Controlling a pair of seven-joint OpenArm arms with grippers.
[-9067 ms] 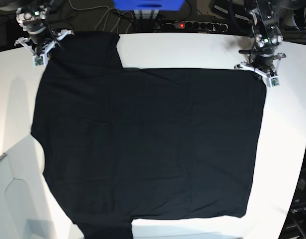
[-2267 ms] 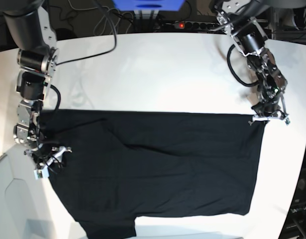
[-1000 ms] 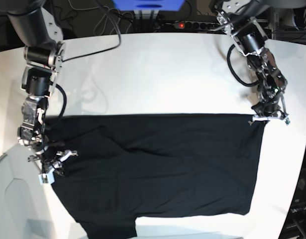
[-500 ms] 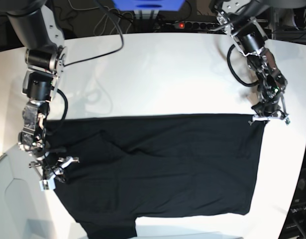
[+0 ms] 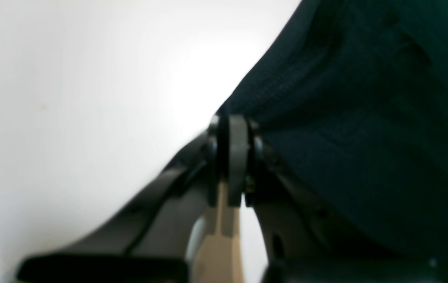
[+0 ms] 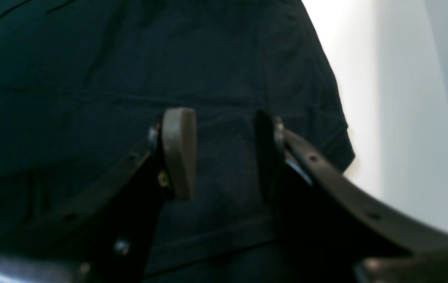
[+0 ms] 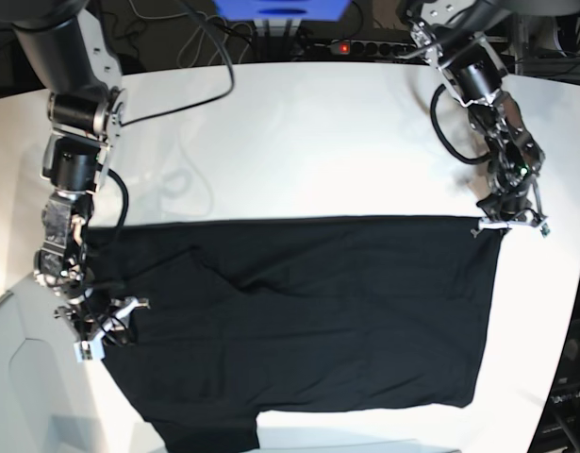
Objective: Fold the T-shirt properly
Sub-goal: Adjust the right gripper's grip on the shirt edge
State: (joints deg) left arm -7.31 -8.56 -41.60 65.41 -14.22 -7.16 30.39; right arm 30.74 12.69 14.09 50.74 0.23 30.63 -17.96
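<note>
The black T-shirt (image 7: 318, 311) lies on the white table (image 7: 299, 132), its far half folded toward the near edge, with a straight fold line across the middle. My left gripper (image 7: 509, 225) is shut on the shirt's right end of the fold; in the left wrist view its fingertips (image 5: 233, 129) pinch the hem of the T-shirt (image 5: 365, 118). My right gripper (image 7: 106, 326) hovers over the shirt's left edge. In the right wrist view that gripper (image 6: 224, 153) stands open, its two pads apart with T-shirt cloth (image 6: 90, 70) lying flat below them.
A power strip (image 7: 365, 47) with a red light, a blue box (image 7: 280, 8) and loose cables (image 7: 190, 38) sit beyond the table's far edge. A pale grey panel (image 7: 25, 377) borders the table at lower left.
My right gripper has opened and let go of the shirt's left edge, after moving a long way toward the near side. The left gripper and its corner have also moved toward the near side.
</note>
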